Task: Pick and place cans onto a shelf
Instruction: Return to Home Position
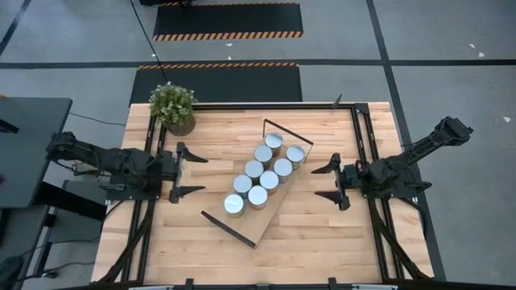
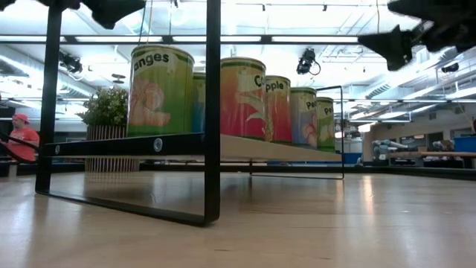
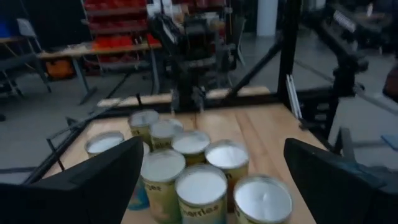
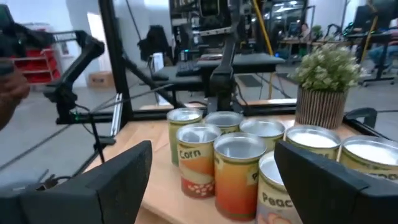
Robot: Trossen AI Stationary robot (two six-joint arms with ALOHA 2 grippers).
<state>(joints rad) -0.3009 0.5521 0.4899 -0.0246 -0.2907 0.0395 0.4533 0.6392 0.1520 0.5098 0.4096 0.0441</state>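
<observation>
Several cans (image 1: 264, 173) with silver tops stand in two rows on the light-wood shelf (image 1: 254, 228), which lies slantwise at the table's middle on black wire frames. They also show in the low view (image 2: 160, 89), the left wrist view (image 3: 199, 186) and the right wrist view (image 4: 239, 168). My left gripper (image 1: 191, 173) is open and empty to the left of the shelf. My right gripper (image 1: 326, 182) is open and empty to its right.
A potted plant (image 1: 172, 107) stands at the table's far left corner, also in the right wrist view (image 4: 326, 84). Bare tabletop (image 1: 339, 242) lies near the front edge. A person in red (image 2: 22, 138) is in the room behind.
</observation>
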